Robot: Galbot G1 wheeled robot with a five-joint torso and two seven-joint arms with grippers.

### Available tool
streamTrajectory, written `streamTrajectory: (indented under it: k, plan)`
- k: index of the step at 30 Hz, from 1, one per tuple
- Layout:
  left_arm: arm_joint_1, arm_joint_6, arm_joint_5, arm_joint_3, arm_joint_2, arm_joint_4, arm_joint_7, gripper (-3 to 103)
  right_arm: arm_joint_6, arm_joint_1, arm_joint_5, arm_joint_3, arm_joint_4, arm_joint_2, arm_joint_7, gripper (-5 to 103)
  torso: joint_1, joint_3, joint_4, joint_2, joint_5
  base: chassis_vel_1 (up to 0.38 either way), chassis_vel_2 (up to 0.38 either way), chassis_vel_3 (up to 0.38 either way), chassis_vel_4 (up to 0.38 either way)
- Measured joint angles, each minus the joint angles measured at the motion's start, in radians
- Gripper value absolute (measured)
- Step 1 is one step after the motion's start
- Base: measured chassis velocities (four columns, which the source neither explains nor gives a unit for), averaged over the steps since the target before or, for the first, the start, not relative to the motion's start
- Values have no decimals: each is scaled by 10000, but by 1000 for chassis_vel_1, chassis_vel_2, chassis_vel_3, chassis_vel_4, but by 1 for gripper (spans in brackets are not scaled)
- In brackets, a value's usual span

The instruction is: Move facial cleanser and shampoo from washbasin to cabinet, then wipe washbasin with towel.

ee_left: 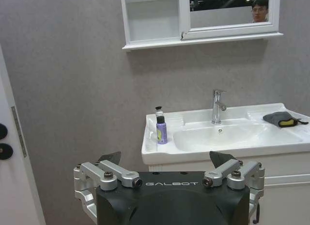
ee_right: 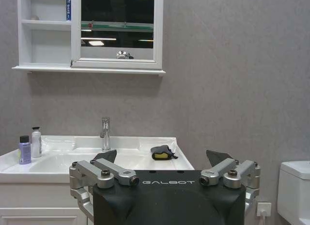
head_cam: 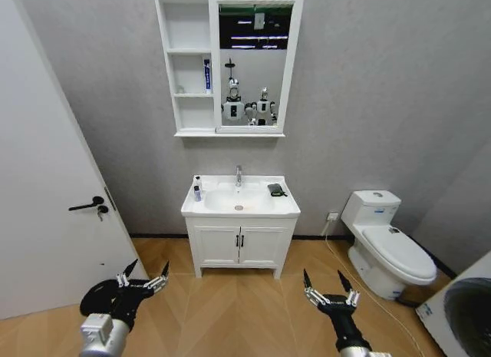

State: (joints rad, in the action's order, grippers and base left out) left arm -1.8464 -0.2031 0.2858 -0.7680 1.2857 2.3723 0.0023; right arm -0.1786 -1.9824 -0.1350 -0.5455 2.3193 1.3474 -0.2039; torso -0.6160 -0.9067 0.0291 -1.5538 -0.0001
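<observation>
— White ceramic washbasin (head_cam: 257, 206) on its two-door vanity cupboard (head_cam: 240, 246) stands against the grey wall, well ahead of the robot. Where are the bottles?

— Both stand on the rim by the basin's left back corner: a small purple bottle with a dark cap (ee_left: 162, 129) and, just behind it, a slim white pump bottle (ee_left: 158, 112). I judge these to be the shampoo and the facial cleanser, though I cannot tell which is which

— And the towel?

— A small dark grey folded towel (head_cam: 276, 190) with a yellow patch lies on the right side of the top, apart from the chrome tap (head_cam: 238, 175), probably left there so it is handy for the wiping

— The destination?

— A white wall cabinet with open shelves and a framed mirror (head_cam: 227, 61) hangs above the basin. One shelf already holds a blue and white tube (head_cam: 206, 74)

— What are the arms doing?

— Both sit low over the wooden floor, far short of the basin. The left gripper (head_cam: 143, 276) and the right gripper (head_cam: 327, 284) each have their fingers spread wide and carry nothing, which suits an approach; nothing has been moved yet, so the task looks to be at its start
</observation>
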Motion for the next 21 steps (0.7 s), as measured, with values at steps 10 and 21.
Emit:
streamTrajectory:
  k: [10, 21]
  plan:
    - [-19, 1, 101, -131, 11, -45, 9, 100, -13, -6, 23, 19, -47, -7, 4, 100, 2, 0, -3, 0, 4, -272, 268, 264, -267]
    - [6, 1, 81, -45, -7, -123, 10, 100, -39, -5, 97, 16, -123, 20, 4, 100, 2, 0, 0, -1, 1, -267, 269, 272, -279]
